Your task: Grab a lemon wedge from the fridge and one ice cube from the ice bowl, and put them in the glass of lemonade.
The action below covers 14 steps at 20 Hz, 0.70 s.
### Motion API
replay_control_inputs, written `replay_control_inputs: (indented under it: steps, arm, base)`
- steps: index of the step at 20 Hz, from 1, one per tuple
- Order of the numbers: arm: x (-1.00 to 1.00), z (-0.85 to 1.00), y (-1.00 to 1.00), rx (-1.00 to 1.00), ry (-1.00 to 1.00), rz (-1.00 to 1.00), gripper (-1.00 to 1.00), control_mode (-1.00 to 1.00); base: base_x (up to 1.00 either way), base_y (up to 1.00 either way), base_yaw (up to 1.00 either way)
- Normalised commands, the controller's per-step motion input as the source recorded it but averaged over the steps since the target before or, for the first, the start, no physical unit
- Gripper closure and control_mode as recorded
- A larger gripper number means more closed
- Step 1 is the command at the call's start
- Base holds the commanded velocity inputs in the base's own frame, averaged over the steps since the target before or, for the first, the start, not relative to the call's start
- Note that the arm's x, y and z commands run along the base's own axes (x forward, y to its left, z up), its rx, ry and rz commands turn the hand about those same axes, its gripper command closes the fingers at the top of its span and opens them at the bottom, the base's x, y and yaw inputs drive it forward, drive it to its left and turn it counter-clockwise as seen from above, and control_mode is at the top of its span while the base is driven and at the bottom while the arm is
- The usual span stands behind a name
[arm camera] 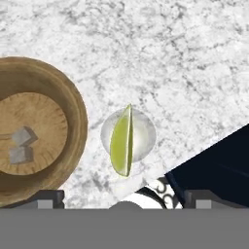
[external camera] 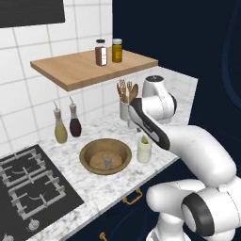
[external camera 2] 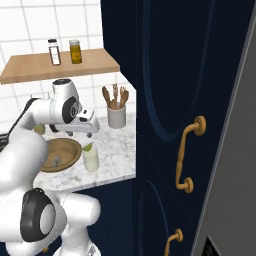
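The lemon wedge (arm camera: 121, 141) is seen resting across the rim of the glass of lemonade (arm camera: 144, 133) on the marble counter (arm camera: 170, 58), directly beneath the gripper (arm camera: 125, 199), whose fingertips (arm camera: 46, 198) are spread wide with nothing between them. At nine o'clock of the glass, just beside it, the ice bowl (arm camera: 78, 126) is shown (two grey ice cubes (arm camera: 20, 145) inside).

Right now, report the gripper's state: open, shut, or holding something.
Gripper: open, holding nothing. Its fingertips stand wide apart above the glass of lemonade, and the lemon wedge sits in the glass, free of the jaws.
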Motion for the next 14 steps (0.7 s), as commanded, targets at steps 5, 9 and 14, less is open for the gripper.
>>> replay_control_inputs:
  steps: [5, 9, 14]
  arm:
    - [-0.32, 0.25, 0.23, 0.0, -0.09, 0.04, -1.0, -1.0]
    - [-0.51, 0.05, 0.87, 0.0, -0.03, 0.14, -1.0, -1.0]
    - [-0.18, 0.05, 1.0, 0.0, 0.09, 0.22, -1.0, -1.0]
  base:
    - [0.0, 0.0, 0.0]
    - [0.0, 0.0, 0.0]
    - [0.0, 0.0, 0.0]
